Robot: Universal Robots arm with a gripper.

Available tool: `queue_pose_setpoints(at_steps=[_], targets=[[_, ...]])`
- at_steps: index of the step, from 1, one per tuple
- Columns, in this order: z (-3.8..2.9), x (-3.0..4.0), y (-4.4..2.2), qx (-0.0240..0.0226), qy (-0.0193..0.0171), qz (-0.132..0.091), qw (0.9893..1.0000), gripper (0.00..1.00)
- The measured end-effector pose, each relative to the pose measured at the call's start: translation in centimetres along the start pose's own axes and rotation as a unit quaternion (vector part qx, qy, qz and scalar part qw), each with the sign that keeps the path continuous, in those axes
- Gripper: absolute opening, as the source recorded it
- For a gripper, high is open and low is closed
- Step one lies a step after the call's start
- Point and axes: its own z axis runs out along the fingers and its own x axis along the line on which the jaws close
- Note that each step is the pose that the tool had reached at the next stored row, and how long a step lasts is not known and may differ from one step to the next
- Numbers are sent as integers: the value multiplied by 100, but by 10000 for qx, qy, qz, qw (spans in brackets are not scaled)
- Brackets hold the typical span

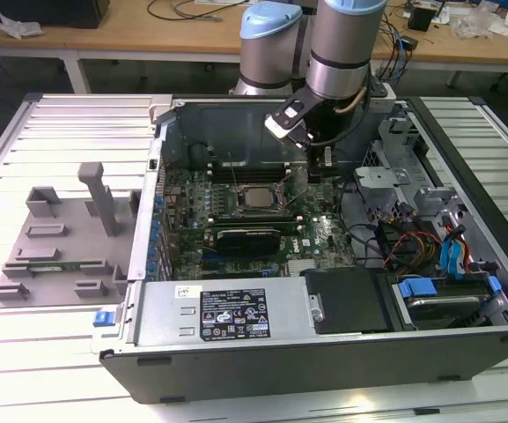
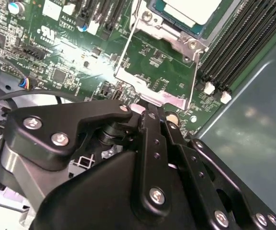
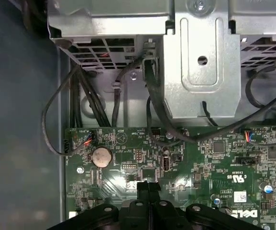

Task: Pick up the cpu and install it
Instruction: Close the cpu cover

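The computer case (image 1: 324, 352) lies open on the slatted tabletop (image 1: 60, 132), and the arm (image 1: 337, 53) reaches down into it from the far side. The cpu (image 1: 255, 196) sits flat inside its socket frame (image 2: 169, 33) on the motherboard (image 1: 315, 233), silver top plate facing up. In the second wrist view the cpu (image 2: 191, 9) lies beside the black memory slots (image 2: 233, 52).

The pincer (image 2: 149, 115) is pressed together with nothing between its fingers. It hangs low over the board, tips just beside the outer edge of the thin metal retaining plate (image 2: 161, 98) that extends from the socket. Whether they touch it I cannot tell. In the first wrist view the pincer (image 3: 149, 188) points at green board near a coin cell battery (image 3: 101, 156), with a metal drive cage (image 3: 200, 62) and black cables (image 3: 56, 124) beyond.

A black expansion card (image 1: 249, 236) lies on the near side of the cpu. A grey fixture (image 1: 55, 242) rests on the tabletop at the exterior view's left, right beside the case.
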Motion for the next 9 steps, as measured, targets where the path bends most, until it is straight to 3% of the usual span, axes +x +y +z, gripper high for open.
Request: queue_pose_setpoints(at_steps=[3,5,7,8,9], targets=[[-3,-2,-97,1,43,1,10000,11],[-5,-3,-150,0,47,1,10000,11],[-8,-6,-324,-3,64,1,10000,11],[-9,-7,-381,-5,69,2,10000,11],[-9,-7,-386,-5,71,2,10000,11]])
